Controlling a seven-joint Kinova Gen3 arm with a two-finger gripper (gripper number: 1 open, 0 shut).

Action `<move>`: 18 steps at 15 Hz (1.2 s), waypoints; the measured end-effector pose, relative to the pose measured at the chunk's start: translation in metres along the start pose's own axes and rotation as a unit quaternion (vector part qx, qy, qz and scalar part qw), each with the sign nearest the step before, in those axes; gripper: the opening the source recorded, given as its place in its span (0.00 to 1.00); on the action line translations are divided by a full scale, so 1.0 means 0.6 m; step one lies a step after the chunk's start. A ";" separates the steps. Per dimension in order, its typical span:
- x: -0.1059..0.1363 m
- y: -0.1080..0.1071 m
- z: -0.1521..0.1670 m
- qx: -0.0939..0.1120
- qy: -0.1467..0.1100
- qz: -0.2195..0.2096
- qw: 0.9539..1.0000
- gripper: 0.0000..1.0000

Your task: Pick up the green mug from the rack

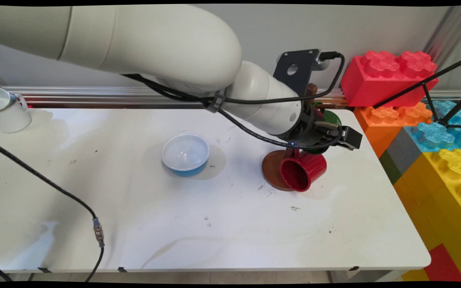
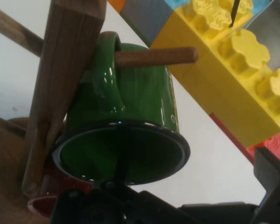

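At the right of centre in the main view the black two-finger gripper sits well above the table at the upper part of a wooden mug tree — a round brown base on the white table, with an upright post and pegs seen close in the hand view. A glossy green enamel mug with a dark rim fills the middle of the hand view, its handle hooked over a wooden peg that points toward the upper right of that frame. The mug's open mouth faces the camera, and one finger appears to reach inside the rim near the bottom centre. The fingers are not pinching the rim but merely standing open around it.

A red glazed mug hangs lower on the same tree, tipped with its mouth toward the lower left of the main view, just above the base; a sliver of it shows at the lower left of the hand view.

So both mugs are on the tree as things lie now — the green one on its peg with the gripper right at it, the red one apart from the gripper below.

Near the frame's centre stands a small bowl, white inside and blue outside, well apart from the tree. A white enamel mug stands at the upper left. Large plastic building blocks in red, orange, blue and yellow are stacked along the right edge.
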 end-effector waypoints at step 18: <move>-0.027 0.006 0.030 -0.021 0.043 -0.136 0.990 1.00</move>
